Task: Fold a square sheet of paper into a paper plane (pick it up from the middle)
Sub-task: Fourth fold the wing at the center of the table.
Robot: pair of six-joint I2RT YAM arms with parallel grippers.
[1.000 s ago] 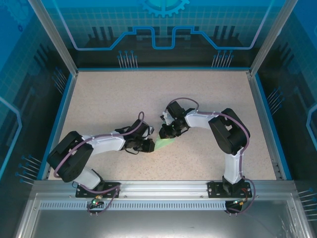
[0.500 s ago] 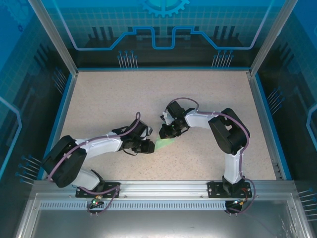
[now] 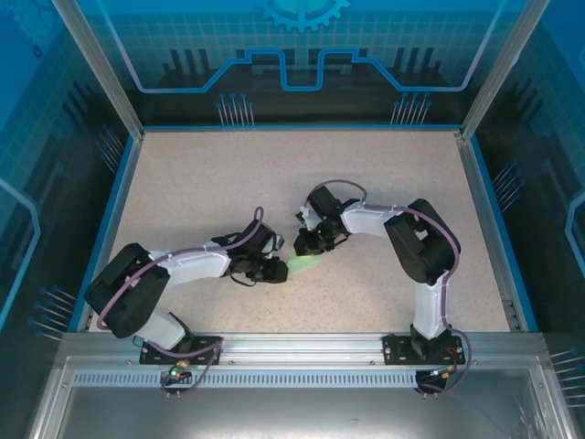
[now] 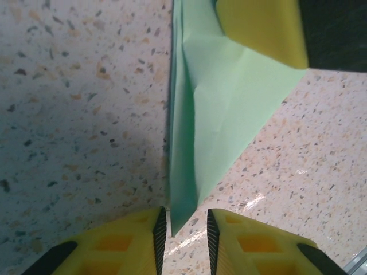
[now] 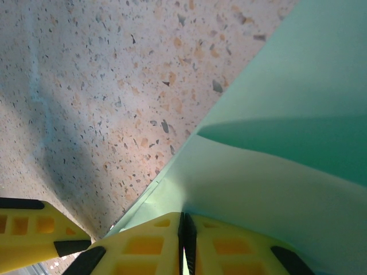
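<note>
Left arm [image 3: 196, 265], right arm [image 3: 370, 219]: white links, black joints, purplish cables [image 3: 340, 183] looping alongside. Left gripper [image 4: 183, 229] fingers [image 4: 252, 252] yellow, inner faces seemingly ribbed.

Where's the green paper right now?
Top view: the green paper lies near the middle of the table, between the left hand and the right hand, which pinches one edge.

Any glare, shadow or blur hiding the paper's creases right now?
Left wrist: paper sharp, creases readable; a shadow darkens the table beside it, faint glare streaks by the left tool. Right wrist: paper very close and soft, one fold in deep shade. Top view: even light, but paper too small to read creases.
</note>
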